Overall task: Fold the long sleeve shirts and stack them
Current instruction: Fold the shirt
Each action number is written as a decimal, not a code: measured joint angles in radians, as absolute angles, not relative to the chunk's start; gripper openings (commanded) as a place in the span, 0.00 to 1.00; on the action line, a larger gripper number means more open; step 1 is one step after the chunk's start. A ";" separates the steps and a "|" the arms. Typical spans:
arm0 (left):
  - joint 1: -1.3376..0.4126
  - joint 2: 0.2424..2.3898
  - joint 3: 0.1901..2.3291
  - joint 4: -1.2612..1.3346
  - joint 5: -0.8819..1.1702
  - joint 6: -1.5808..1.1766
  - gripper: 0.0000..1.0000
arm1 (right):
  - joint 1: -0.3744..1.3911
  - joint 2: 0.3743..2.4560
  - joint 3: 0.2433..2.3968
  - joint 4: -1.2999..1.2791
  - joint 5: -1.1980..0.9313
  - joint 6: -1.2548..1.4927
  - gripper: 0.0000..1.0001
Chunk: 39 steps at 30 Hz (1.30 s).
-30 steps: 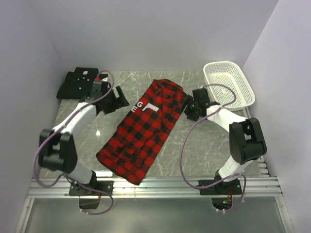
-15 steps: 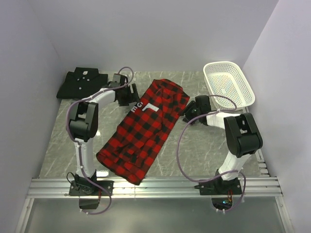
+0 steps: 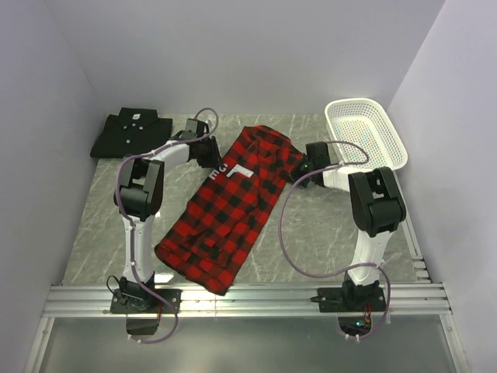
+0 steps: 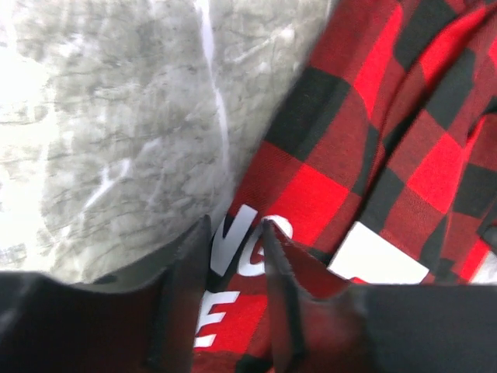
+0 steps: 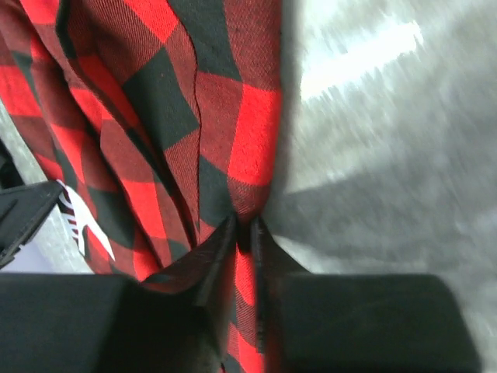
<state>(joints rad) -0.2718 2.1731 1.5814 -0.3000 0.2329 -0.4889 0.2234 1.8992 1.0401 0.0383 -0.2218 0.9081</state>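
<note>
Plaid shirt [image 3: 233, 210] edges between both arms' jaws

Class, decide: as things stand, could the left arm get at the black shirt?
Probably yes. The black shirt lies close beside the left hand, with nothing between them. But that hand is at the plaid shirt's edge and would have to leave it first.

Both arms reach forward, low; left gripper [image 3: 211, 155] with jaws a third apart, right gripper [image 3: 301, 167] pinching the red-and-black plaid cloth shirt [image 3: 233, 210].
</note>
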 measured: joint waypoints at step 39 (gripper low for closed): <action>-0.150 1.990 1.322 -0.173 0.160 -0.888 0.95 | 0.225 2.215 1.711 -0.356 -0.280 0.496 0.76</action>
